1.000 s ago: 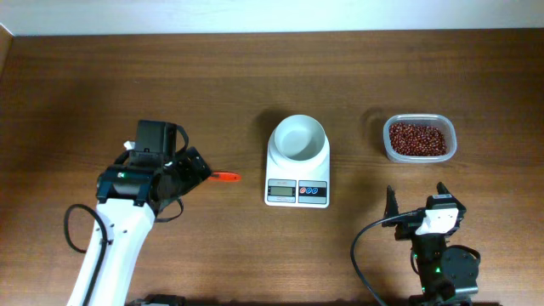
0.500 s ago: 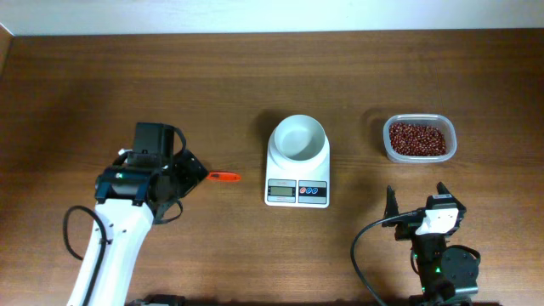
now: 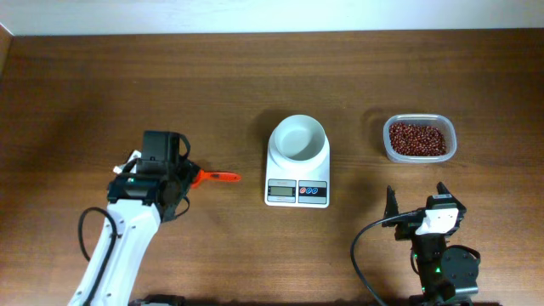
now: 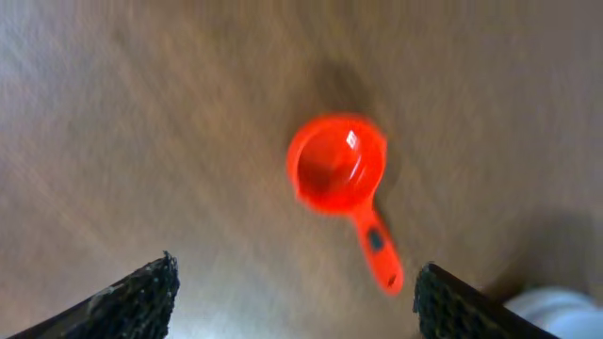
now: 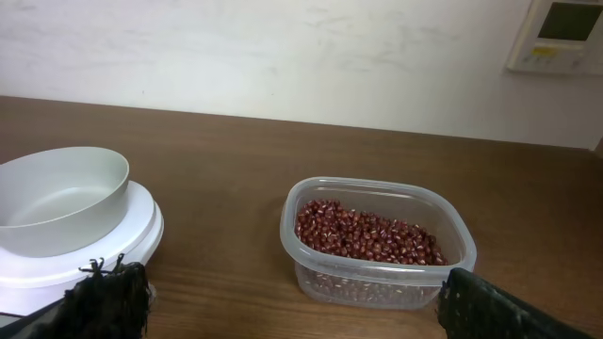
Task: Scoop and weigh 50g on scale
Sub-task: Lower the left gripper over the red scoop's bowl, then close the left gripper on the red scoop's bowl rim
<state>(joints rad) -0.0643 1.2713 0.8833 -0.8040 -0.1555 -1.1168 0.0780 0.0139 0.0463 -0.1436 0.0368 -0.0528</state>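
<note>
Here we are above the table (image 3: 102, 76), and the scale (image 3: 297, 192) sits at dead centre, its round white bowl (image 3: 297, 138) on the platform at 12 o'clock from the display. At 9 o'clock from the scale lies the red scoop (image 3: 217, 177), flat on the wood, handle pointing to 3 o'clock, its cup end tucked under the left gripper (image 3: 183, 174). In the left wrist view we see that left gripper (image 4: 300, 294) spread wide: the two dark fingers (image 4: 141, 297) stand at either bottom corner and the scoop (image 4: 337, 169) lies on the table beyond them, untouched, its handle running to 5 o'clock; the picture is blurred. Over at 3 o'clock from the bowl is the clear tub (image 3: 418, 138) of red beans (image 3: 416, 136). At 6 o'clock from it the right gripper (image 3: 416, 202) hangs with jaws fully apart, holding nothing. Its own camera has the tub (image 5: 377, 273) ahead and the bowl (image 5: 61, 198) at 9 o'clock.
</note>
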